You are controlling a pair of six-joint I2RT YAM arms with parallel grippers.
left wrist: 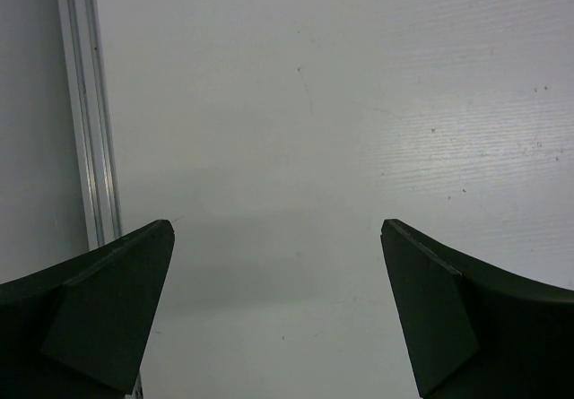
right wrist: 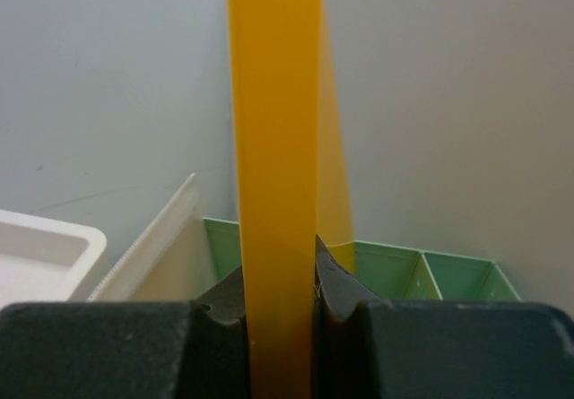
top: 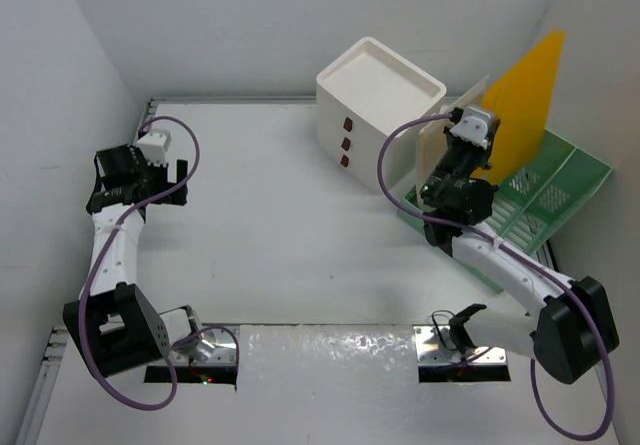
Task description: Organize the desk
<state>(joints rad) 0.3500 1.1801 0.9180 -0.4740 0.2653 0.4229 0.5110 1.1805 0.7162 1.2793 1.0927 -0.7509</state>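
Nearest: right gripper pinches folder upright over rack, so I can slot it | left gripper spread, idle, well left of rack

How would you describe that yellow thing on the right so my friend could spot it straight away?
Find the white box of drawers at the far side of the desk; right of it lies a green tray. Standing up over that tray, pinched by the right gripper, is a thin flat sheet. It is bright yellow, unlike the pale cream board beside it.
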